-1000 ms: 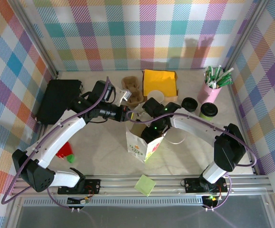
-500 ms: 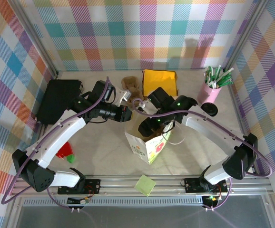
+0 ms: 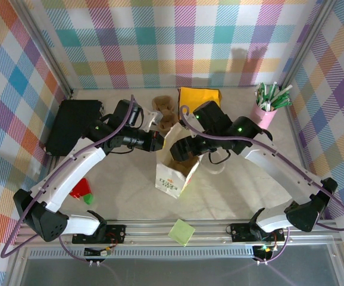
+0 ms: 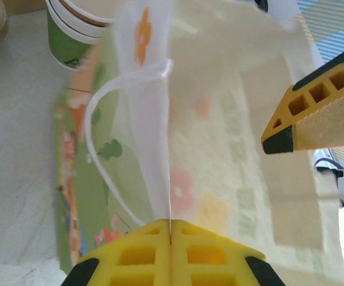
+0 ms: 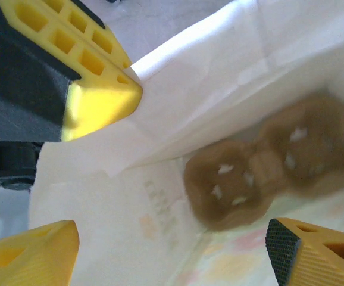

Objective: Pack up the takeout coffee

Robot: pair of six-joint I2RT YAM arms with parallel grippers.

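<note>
left gripper (image 4: 170,231) is pinching the paper bag (image 3: 171,176) rim | right gripper (image 5: 172,253) is hanging spread wide over the bag mouth, cardboard carrier (image 5: 249,164) lying straight below inside

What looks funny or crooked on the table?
The paper bag: the left gripper pinches one edge of its rim, pulling the mouth out of shape. A brown cup carrier lies at the bottom. Nothing looks spilled.
</note>
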